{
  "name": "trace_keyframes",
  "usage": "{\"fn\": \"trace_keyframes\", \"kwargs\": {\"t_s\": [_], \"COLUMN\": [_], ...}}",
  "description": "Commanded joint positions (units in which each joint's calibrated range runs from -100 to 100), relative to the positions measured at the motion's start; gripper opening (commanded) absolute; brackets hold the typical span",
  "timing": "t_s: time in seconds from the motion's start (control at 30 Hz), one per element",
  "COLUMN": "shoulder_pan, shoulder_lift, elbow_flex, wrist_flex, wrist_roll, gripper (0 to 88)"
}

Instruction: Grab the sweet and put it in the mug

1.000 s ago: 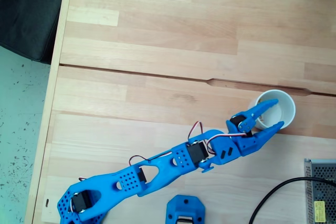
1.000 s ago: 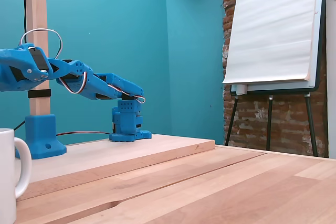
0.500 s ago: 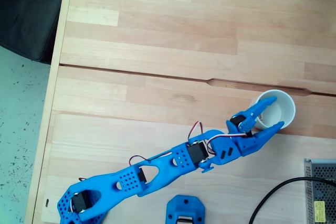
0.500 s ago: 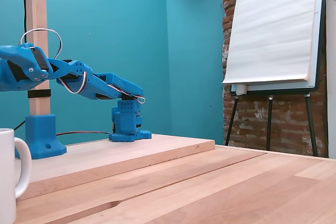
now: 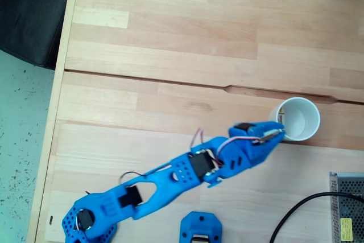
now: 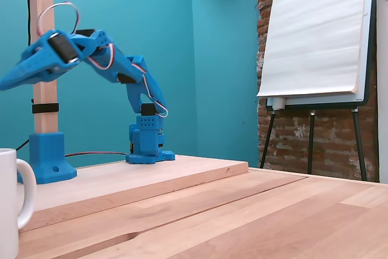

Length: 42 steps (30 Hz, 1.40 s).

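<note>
The white mug (image 5: 301, 119) stands on the wooden table at the right in a fixed view looking down; its side and handle sit at the lower left edge (image 6: 13, 201) of the low fixed view. A tiny yellowish speck (image 5: 282, 119) at the mug's left inner wall may be the sweet; I cannot tell for sure. My blue gripper (image 5: 278, 132) hovers just left of the mug's rim, its fingers drawn together with nothing seen between them. From the side, the gripper (image 6: 7, 83) is raised well above the mug, pointing down and left.
A grey metal box (image 5: 347, 206) with a black cable (image 5: 296, 215) lies at the lower right, and a blue printed part (image 5: 200, 227) sits by the front edge. A wooden post in a blue foot (image 6: 46, 156) and an easel (image 6: 318, 40) stand behind. The table's edge (image 5: 57, 95) runs down the left.
The gripper, open over the mug before, has pulled back to the left of the rim and closed its fingers. The arm's elbow has lifted.
</note>
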<state>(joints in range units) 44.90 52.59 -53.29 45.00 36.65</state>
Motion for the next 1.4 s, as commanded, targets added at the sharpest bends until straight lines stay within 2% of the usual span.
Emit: {"fn": "trace_keyframes", "kwargs": {"t_s": [0.0, 0.37, 0.7, 0.93, 1.37], "shoulder_pan": [-2.64, -11.28, -20.36, -27.26, -33.72], "shoulder_lift": [-17.13, -46.31, -69.89, -85.12, -109.13], "elbow_flex": [11.81, 54.36, 87.91, 105.39, 130.1], "wrist_flex": [0.33, 0.33, 0.33, 0.33, 0.25], "wrist_roll": [-0.29, -6.2, -7.13, -8.89, -10.21], "gripper": [2.8, 2.8, 1.8, 1.7, 1.2]}}
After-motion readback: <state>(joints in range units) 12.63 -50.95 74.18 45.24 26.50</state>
